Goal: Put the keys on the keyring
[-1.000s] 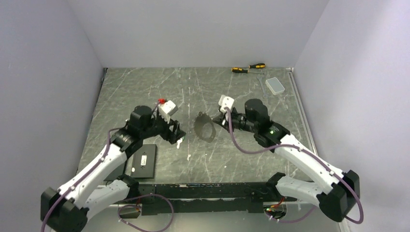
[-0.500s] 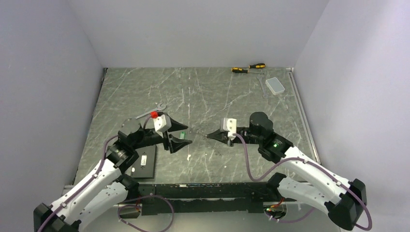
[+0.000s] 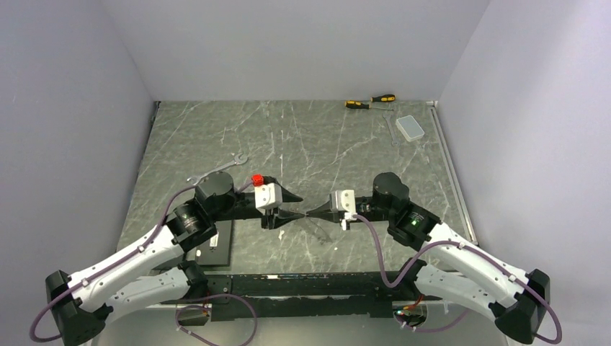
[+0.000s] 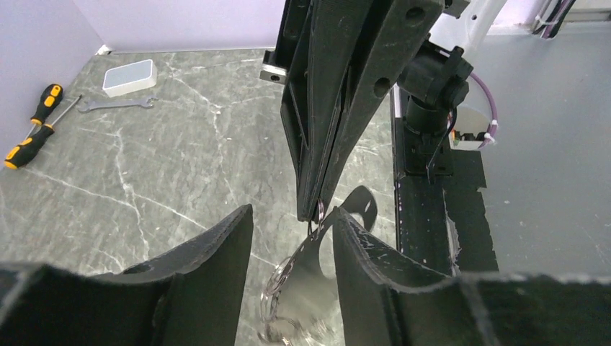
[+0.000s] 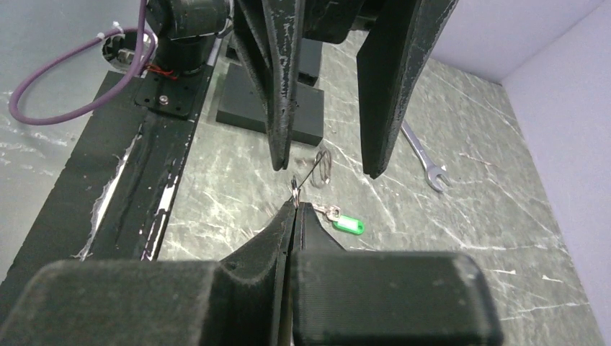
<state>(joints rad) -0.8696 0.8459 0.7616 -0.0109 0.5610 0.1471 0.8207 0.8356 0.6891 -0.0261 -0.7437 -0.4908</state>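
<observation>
- Where is the keyring (image 5: 295, 191)?
- Pinched in the clenched tips of the right gripper (image 5: 292, 207), toward 6 o'clock on the table (image 3: 216, 130).
- And the left gripper (image 4: 292, 216)?
- Jaws apart, reaching in from 9 o'clock and straddling those tips.
- The key (image 5: 349, 225)?
- 1 green head shows at 9 o'clock of the right tips. Hanging or lying, I cannot tell.
</observation>
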